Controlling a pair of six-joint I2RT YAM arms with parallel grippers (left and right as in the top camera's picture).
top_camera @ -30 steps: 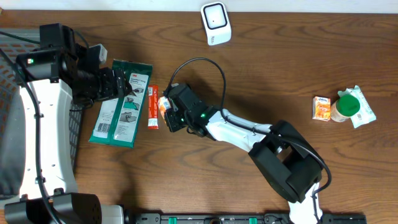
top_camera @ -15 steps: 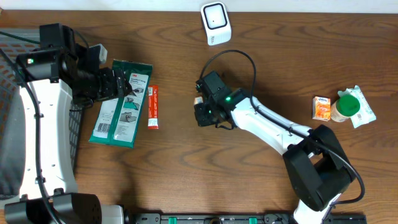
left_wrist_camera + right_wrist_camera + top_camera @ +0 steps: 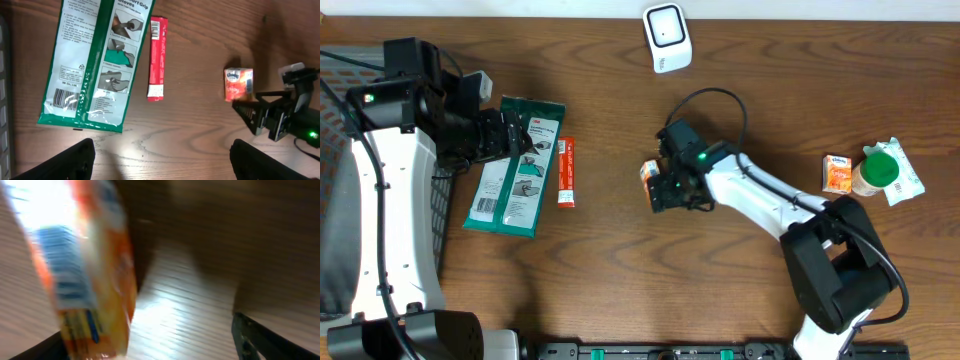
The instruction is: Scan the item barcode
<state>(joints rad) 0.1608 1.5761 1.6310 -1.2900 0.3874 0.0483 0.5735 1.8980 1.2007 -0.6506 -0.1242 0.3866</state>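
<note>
The small orange tissue pack [image 3: 648, 175] lies on the wood table near its middle, and shows in the left wrist view [image 3: 238, 84]. My right gripper [image 3: 670, 192] is just right of it, jaws wide apart and open. In the blurred right wrist view the pack [image 3: 87, 275] sits by the left finger, with bare table between the fingers of the right gripper [image 3: 157, 342]. The white barcode scanner [image 3: 667, 37] stands at the back edge. My left gripper [image 3: 515, 140] hovers open over the green glove pack [image 3: 515, 165]; the left gripper [image 3: 160, 165] holds nothing.
A red stick packet [image 3: 566, 171] lies beside the green glove pack. At the far right are a second orange pack [image 3: 837, 173], a green-lidded bottle [image 3: 876, 170] and a white packet [image 3: 908, 180]. The right arm's cable loops above its wrist.
The right arm carried the orange pack from beside the red stick packet rightwards to mid-table. Its jaws, shut on the pack before, now stand wide. The left arm has not moved.
</note>
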